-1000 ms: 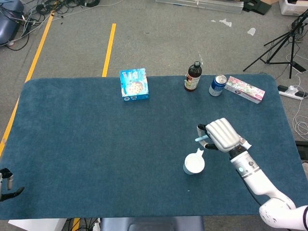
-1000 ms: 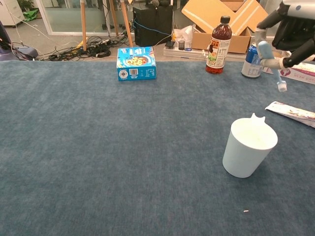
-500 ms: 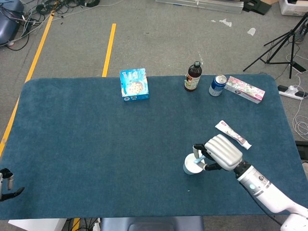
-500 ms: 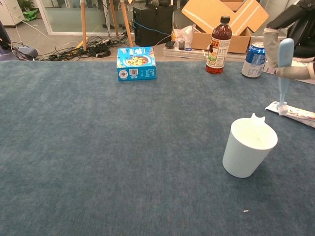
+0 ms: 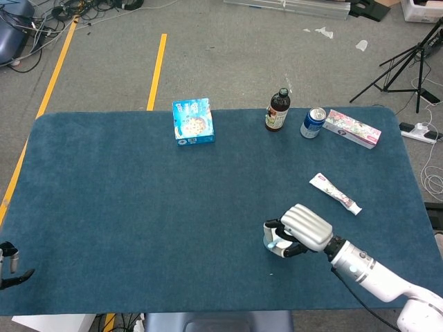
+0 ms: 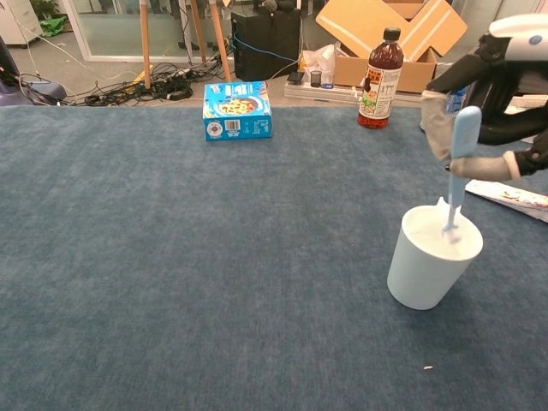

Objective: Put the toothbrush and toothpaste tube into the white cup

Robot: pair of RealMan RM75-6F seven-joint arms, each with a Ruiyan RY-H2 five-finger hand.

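Blue table point(image 6: 171, 257), our right hand point(image 6: 488, 103) clamped on toothbrush point(image 6: 458, 167), head down inside cup point(image 6: 428, 261), toothpaste point(image 5: 335, 193) far right.

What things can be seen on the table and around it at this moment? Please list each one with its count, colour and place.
toothbrush: 1, light blue, upright, head inside the white cup
white cup: 1, white, front right of table
toothpaste tube: 1, white, lying on the table behind the cup
blue box: 1, blue, back middle of table
bottle: 1, dark, back right
can: 1, blue, beside the bottle
carton: 1, white and pink, back right edge
table: 1, dark blue cover
right hand: 1, white, holds the toothbrush over the cup
left hand: 1, dark, front left edge, barely visible
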